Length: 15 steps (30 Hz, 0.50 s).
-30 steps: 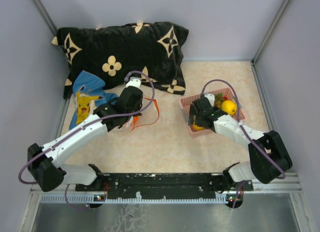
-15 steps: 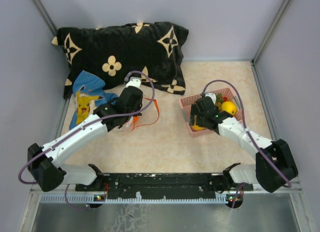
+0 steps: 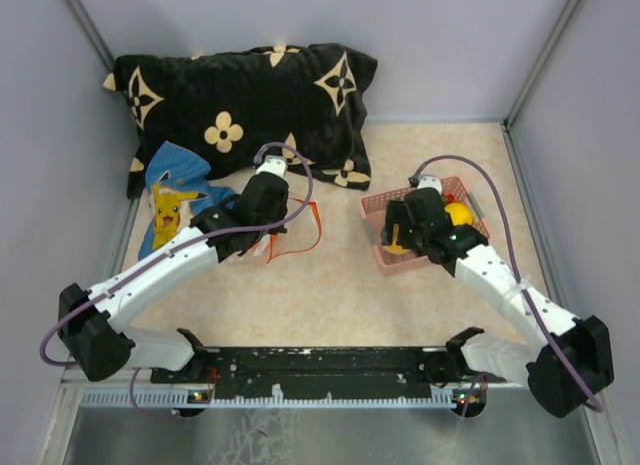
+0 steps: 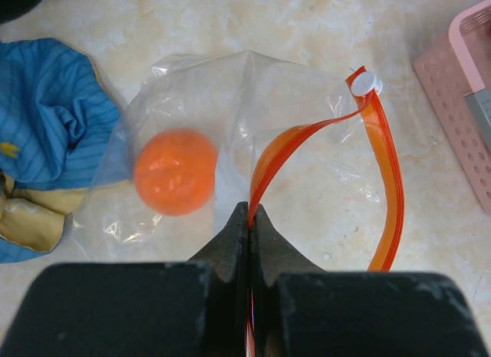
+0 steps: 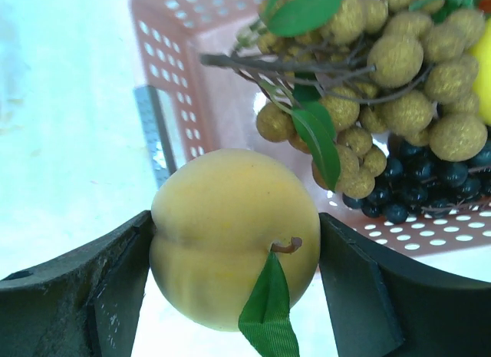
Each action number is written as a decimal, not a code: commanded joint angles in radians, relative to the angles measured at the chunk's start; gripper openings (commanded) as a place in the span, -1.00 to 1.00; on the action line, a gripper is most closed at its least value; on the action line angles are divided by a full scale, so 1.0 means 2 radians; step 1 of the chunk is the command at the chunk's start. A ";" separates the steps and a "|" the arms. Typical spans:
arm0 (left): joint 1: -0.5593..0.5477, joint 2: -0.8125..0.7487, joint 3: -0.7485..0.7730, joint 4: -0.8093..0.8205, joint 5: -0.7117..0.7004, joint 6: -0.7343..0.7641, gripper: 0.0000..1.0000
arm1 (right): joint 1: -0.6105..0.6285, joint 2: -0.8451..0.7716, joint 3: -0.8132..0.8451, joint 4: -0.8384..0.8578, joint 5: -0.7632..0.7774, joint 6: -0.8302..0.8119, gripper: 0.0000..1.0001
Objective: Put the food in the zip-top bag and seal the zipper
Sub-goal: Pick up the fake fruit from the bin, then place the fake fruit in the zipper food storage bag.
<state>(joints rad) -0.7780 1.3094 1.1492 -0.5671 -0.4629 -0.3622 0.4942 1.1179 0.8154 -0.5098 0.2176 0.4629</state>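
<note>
The clear zip-top bag [image 4: 230, 88] lies on the table with an orange toy citrus [image 4: 175, 171] inside. Its orange-red zipper [image 4: 387, 180] curls open, with a white slider [image 4: 367, 83] at the far end. My left gripper [image 4: 251, 215] is shut on the zipper strip; in the top view the left gripper [image 3: 271, 242] sits at the bag's mouth [image 3: 298, 230]. My right gripper [image 5: 234, 242] is shut on a yellow peach-like fruit [image 5: 230, 226] with a green leaf, held over the near left corner of the pink basket [image 3: 372, 201]. The brownish ball cluster [image 5: 399, 65] and a lemon [image 3: 458, 214] lie in the basket.
A blue cartoon-print cloth [image 3: 172, 190] lies left of the bag. A black pillow with tan flowers [image 3: 240, 95] fills the back left. Dark berries [image 5: 430, 184] sit in the basket. Walls close the left, back and right sides.
My right arm has stretched out and raised the yellow fruit at the basket's near left corner. My left gripper has shifted slightly, still holding the zipper.
</note>
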 commanded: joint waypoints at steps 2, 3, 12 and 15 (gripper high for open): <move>0.002 0.007 0.023 0.009 0.013 0.005 -1.00 | 0.005 -0.048 0.050 0.011 -0.020 -0.022 0.17; 0.002 0.008 0.025 0.009 0.015 0.005 -1.00 | 0.009 -0.055 0.053 0.015 -0.023 -0.023 0.17; 0.002 0.011 0.038 0.008 0.024 0.005 -1.00 | 0.087 -0.048 0.061 0.124 -0.050 -0.016 0.16; 0.002 0.009 0.040 0.006 0.025 0.004 -1.00 | 0.106 -0.034 0.060 0.172 -0.060 -0.006 0.16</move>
<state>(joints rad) -0.7780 1.3277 1.1931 -0.5640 -0.4286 -0.3618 0.6636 1.0229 0.8864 -0.3546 0.1329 0.4381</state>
